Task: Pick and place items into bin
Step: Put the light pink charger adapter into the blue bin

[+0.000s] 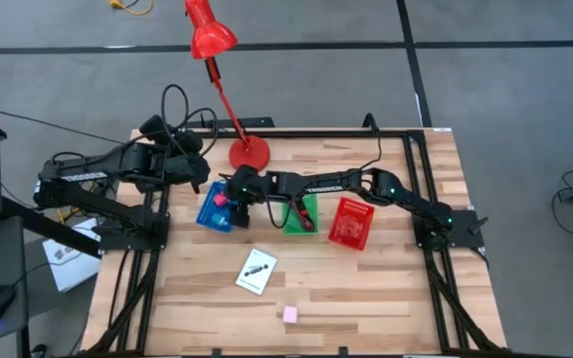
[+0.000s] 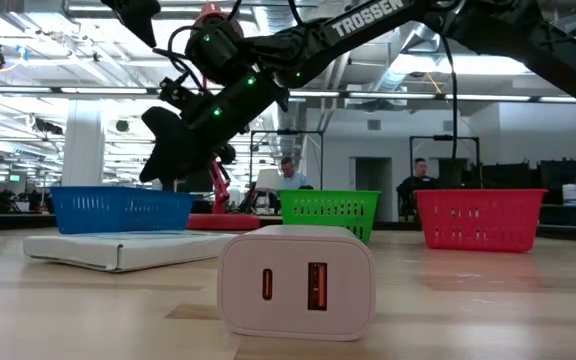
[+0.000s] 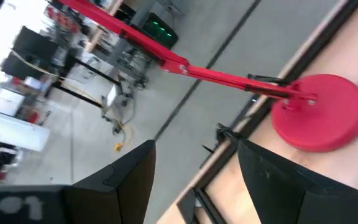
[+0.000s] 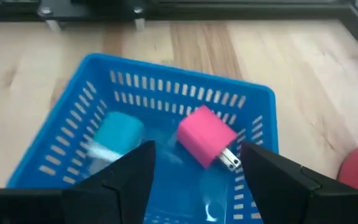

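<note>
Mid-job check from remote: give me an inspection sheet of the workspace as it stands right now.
Surface: wooden table, mostly bare at the front.
Job's things: pink charger and light blue item in the blue bin; pink cube and white card on the table; green bin and red bin alongside.
Clutter: red desk lamp.
Grippers: right gripper open above the blue bin; left gripper open near the lamp base.
Cables: black cables at the left arm.
Surroundings: people seated beyond the table.

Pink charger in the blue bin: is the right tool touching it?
Apart. In the right wrist view the pink charger sits between the right tool's open fingers, with a clear gap only on the left side.
</note>
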### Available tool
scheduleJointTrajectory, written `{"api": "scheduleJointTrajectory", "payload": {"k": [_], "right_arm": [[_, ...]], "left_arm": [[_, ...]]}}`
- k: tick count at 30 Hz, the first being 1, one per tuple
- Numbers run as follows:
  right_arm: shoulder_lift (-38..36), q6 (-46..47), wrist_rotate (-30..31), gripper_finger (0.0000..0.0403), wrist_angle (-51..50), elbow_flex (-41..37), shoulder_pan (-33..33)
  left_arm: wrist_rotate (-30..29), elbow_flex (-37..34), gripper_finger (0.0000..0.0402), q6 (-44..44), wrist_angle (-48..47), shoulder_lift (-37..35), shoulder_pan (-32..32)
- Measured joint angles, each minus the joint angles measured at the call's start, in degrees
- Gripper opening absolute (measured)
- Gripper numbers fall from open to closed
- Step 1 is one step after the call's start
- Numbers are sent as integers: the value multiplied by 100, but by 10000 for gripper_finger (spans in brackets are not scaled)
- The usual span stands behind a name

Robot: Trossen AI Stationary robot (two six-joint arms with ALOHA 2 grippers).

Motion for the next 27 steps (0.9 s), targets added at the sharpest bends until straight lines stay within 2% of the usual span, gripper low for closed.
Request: {"api": "scheduleJointTrajectory", "payload": {"k": [3,6,12,16,22,27], "right_arm": [[-214,-85,-25,229,-65,-4,102],[-621,-235,-122,223,-578,2,224],[-1705,106,-152,205,-3132,2,522],[-2421,492,-148,193,-4815,2,804],[-3428,1108,-142,179,-6216,2,1175],[-4051,1317,4,171,-6626,2,1382]], "left_arm": [[552,0,219,-2,27,0,-3],[1404,0,219,105,29,0,-7],[3407,-2,219,300,135,0,-158],[4582,-142,219,373,931,0,-577],[5467,-850,219,1044,2906,48,-1394],[5537,-1713,219,1221,4734,424,-1968]]}}
